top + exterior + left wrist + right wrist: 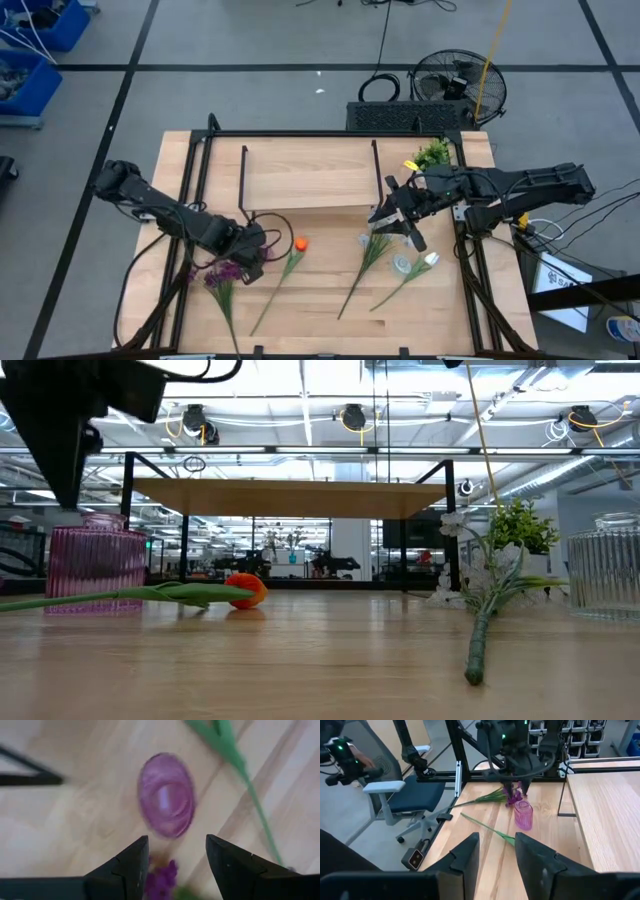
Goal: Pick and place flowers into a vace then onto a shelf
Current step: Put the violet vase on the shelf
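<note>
No legible text, labels, brands or nos. anywhere; white sheet (562, 283) beside bench shows print, unreadable.

Lay on light-wood tabletop (320, 320): orange tulip (301, 243) with green stem, dark purple cluster (224, 272), pale white-lavender spray (462, 525), white bud (431, 259). Stood translucent pink-purple, vertically ribbed: vase (97, 565). Stood clear and ribbed: glass vase (604, 565). Showed leafy green: small potted plant (520, 527). Matched the table in pale wood, on black metal legs: shelf (310, 170). Appeared dark, near black: left gripper (172, 862) and right gripper (495, 852).
</note>
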{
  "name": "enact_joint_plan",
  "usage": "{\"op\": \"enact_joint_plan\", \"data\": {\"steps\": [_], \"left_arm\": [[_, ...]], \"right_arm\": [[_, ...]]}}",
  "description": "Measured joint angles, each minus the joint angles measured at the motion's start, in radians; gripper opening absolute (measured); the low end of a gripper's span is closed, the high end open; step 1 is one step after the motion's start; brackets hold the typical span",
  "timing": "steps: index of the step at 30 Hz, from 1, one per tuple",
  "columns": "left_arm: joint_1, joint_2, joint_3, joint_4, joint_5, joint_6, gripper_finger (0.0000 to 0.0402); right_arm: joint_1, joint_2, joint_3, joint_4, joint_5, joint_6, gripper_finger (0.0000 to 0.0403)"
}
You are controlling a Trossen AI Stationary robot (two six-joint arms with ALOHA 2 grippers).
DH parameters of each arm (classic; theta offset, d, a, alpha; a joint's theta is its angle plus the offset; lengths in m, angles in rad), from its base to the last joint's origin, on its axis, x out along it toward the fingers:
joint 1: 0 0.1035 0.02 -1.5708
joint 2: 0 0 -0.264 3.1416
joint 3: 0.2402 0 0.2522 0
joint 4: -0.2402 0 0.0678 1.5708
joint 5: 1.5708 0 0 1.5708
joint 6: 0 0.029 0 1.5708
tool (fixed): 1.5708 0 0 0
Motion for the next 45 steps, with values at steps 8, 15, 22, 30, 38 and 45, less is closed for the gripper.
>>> {"op": "enact_joint_plan", "data": {"steps": [8,15,22,30,38,45], "left_arm": [[0.001,-0.005,-0.091,0.047,-0.046,-0.002,0.0205],[0.001,-0.005,-0.104,0.113,-0.039,0.020,0.0205],[-0.004,-0.001,-0.101,0.143,-0.026,0.049,0.0205],[-0.003,-0.006,-0.102,0.140,0.009,0.027,0.0205],[-0.003,-0.007,-0.102,0.142,-0.017,-0.004,0.0205],[-0.001,-0.007,-0.102,0.214,-0.039,-0.107,0.0205]], "right_arm": [[0.000,0.000,0.000,0.000,0.000,0.000,0.0116],[0.000,0.000,0.000,0.000,0.000,0.000,0.0116],[0.000,0.000,0.000,0.000,0.000,0.000,0.0116],[0.000,0.000,0.000,0.000,0.000,0.000,0.0116],[0.000,0.000,0.000,0.000,0.000,0.000,0.0116],[0.000,0.000,0.000,0.000,0.000,0.000,0.0116]]}}
